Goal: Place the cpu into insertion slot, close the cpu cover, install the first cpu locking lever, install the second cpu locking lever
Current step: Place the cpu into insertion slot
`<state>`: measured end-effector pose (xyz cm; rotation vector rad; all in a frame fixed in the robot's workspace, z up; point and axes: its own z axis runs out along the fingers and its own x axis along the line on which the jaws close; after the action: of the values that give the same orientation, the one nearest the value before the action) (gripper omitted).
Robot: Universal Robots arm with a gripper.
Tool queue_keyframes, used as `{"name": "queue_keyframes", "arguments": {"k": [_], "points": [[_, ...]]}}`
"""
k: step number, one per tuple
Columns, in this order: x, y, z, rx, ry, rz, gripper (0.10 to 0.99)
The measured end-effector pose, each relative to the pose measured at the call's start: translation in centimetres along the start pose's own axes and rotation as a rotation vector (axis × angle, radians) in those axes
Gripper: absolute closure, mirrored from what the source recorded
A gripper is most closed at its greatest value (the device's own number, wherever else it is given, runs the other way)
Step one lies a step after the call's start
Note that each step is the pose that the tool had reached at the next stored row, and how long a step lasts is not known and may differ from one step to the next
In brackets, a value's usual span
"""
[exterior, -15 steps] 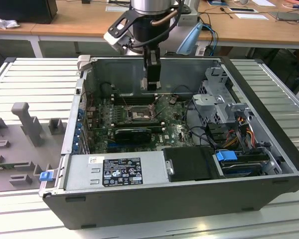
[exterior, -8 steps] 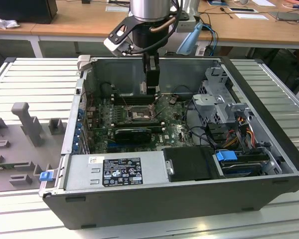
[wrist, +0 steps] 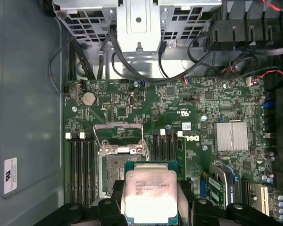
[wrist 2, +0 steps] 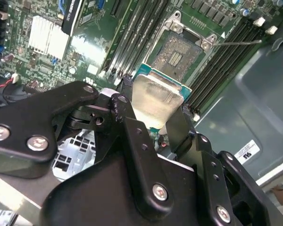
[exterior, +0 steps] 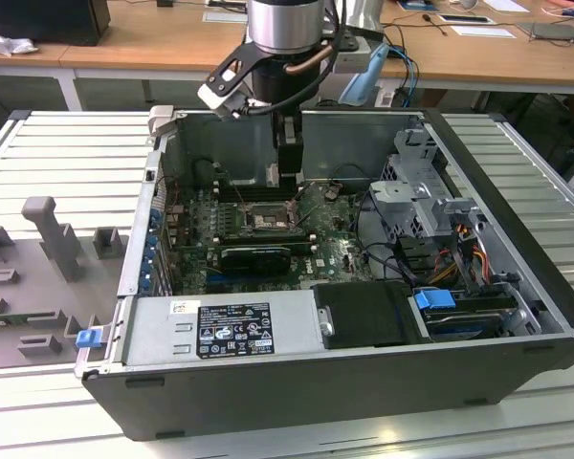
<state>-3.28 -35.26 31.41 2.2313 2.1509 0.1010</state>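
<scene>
My gripper [wrist 2: 153, 113] is shut on the cpu [wrist 2: 155, 100], a small square chip with a silvery top and green edge, clamped at two opposite sides by the black fingers [wrist 2: 128, 110]. The cpu [wrist: 151, 195] hangs a little above the board, partly overlapping one side of the insertion slot [wrist: 114, 165], whose dark recessed centre [wrist 2: 178, 56] lies bare. The cpu cover [wrist: 119, 126] stands raised at the slot's far side. A thin metal lever [wrist 2: 240, 42] sticks out beside the slot. In the exterior view the gripper [exterior: 289, 177] reaches down into the open computer case just behind the insertion slot [exterior: 268, 218].
Long black memory slots [wrist: 80, 165] flank the socket on both sides. A silver finned heatsink [wrist: 232, 136] and a bundle of black cables [wrist: 132, 61] sit nearby. The power supply [exterior: 225, 330], drive cage [exterior: 421, 182] and case walls [exterior: 364, 387] hem in the board.
</scene>
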Motion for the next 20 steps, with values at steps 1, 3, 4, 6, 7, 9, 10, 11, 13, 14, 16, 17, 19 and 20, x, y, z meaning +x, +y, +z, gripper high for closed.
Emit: {"name": "queue_keyframes", "arguments": {"k": [1,3,4,6,7,9,10,11,13,14,16,17,19,20], "points": [[0.0,-0.01,0.2,0.0,0.0005,0.0,0.561],[-0.01,-0.16,0.44,0.0,0.0062,-0.006,0.561],[0.01,-0.18,0.66,0.0,0.0071,-0.012,0.561],[0.04,-0.22,1.07,0.001,0.0089,-0.036,0.561],[0.03,-0.24,1.26,0.001,0.0095,-0.045,0.561],[0.03,-0.27,1.61,0.001,0.0102,-0.053,0.561],[0.03,-0.28,1.8,0.001,0.0102,-0.054,0.561],[0.03,-0.29,1.96,0.001,0.0103,-0.054,0.561],[0.04,-0.34,2.47,0.001,0.0104,-0.055,0.561],[0.04,-0.37,2.64,0.001,0.0103,-0.055,0.561],[0.02,-0.44,3.31,0.001,0.0102,-0.055,0.561],[0.02,-0.48,3.8,0.001,0.0103,-0.055,0.561],[0.01,-0.52,4.31,0.001,0.0103,-0.055,0.561],[0.0,-0.53,4.42,0.001,0.0104,-0.055,0.561]]}}
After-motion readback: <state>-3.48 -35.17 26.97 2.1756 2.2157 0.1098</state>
